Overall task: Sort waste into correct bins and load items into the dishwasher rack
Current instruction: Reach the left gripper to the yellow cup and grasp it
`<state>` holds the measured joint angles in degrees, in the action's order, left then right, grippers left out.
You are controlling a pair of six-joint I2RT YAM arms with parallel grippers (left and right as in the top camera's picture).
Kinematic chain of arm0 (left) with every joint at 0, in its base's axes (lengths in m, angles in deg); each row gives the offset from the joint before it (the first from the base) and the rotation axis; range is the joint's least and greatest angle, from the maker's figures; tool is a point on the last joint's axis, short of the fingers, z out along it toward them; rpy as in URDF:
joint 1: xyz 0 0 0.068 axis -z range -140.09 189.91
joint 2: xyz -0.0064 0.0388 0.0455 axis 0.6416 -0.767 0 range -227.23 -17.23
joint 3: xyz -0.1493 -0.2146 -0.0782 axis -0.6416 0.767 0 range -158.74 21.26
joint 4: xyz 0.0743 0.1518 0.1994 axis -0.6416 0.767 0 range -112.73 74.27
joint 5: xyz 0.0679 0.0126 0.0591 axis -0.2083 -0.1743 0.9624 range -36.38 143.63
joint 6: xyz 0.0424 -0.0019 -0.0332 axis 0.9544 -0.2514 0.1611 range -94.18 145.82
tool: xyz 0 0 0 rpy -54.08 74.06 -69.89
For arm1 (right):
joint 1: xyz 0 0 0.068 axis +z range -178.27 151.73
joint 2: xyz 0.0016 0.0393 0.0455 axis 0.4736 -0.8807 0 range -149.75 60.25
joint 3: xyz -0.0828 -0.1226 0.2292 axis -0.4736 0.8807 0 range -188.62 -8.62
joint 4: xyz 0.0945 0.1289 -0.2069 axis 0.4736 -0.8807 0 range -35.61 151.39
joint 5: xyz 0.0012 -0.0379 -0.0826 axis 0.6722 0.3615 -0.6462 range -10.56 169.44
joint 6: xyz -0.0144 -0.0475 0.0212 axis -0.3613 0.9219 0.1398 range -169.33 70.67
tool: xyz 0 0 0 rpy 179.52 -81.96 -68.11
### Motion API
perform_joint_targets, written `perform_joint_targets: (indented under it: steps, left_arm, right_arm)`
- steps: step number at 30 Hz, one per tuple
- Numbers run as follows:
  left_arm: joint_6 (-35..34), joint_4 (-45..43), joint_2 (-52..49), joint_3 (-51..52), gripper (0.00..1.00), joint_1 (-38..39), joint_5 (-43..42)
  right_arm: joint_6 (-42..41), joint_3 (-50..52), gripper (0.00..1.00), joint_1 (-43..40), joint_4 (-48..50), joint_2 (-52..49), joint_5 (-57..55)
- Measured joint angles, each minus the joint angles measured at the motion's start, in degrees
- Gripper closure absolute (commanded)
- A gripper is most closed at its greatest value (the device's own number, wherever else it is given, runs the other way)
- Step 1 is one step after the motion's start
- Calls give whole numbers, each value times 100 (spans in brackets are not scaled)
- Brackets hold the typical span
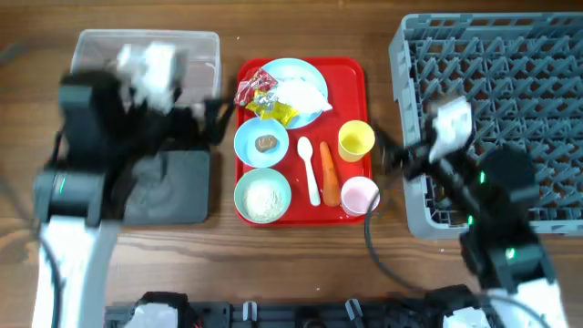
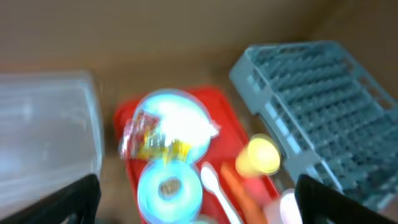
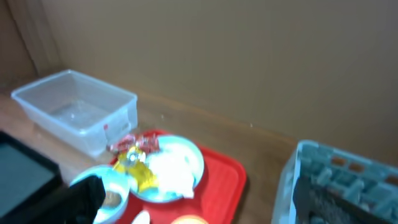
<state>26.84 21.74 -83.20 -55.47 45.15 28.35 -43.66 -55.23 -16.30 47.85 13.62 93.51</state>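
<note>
On the red tray, a light blue plate holds red and yellow wrappers and crumpled white paper. One blue bowl holds a brown lump. Another bowl holds white rice. A white spoon, an orange carrot, a yellow cup and a pink cup lie beside them. My left gripper is open and empty, to the left of the red tray. My right gripper is open and empty, between the tray and the grey rack. Both wrist views are blurred.
The clear tub stands at the back left. The black tray lies in front of it, partly under my left arm. The red tray lies in the middle. The rack fills the right side to the table edge.
</note>
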Motion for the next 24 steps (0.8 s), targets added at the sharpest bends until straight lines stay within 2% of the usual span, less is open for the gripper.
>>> perform_joint_targets:
  steps: [2,4,6,8,9,10,13,17,20,24]
  left_arm:
    - [282,890,-1246,-1499,0,656,422]
    - [433,1211,-2461,-2570,0,1246,866]
    - [496,1005,-3823,-2782,0,1753,1093]
    - [496,776,-4568,-2782,0,1965,960]
    - [496,527,-4966,-2785,0,2107,776]
    - [496,372,-5381,-2785,11,2284,649]
    - [450,70,-5781,-2782,21,2837,868]
    - [-63,46,-5781,-2785,40,3174,1224]
    - [-540,223,-5853,-2787,82,3171,1353]
    - [-800,243,-5897,-2787,84,3182,1370]
  right_arm:
    - [-7,-1108,0,-203,-935,-817,144]
    - [-120,-2238,0,-675,-1991,-1563,570]
    - [-321,-3320,0,-1891,-2647,-2326,1902]
    - [-533,-3471,1,-2634,-2577,-2579,2323]
    - [-800,-3477,10,-2962,-2608,-2723,2516]
    - [-994,-3477,14,-3154,-2686,-2885,2627]
    - [-990,-3493,14,-3191,-3156,-3193,2708]
    - [-951,-3497,14,-3191,-3423,-3574,2640]
    - [-951,-3497,15,-3191,-3429,-3641,2562]
    - [-949,-3497,15,-3191,-3471,-3641,2378]
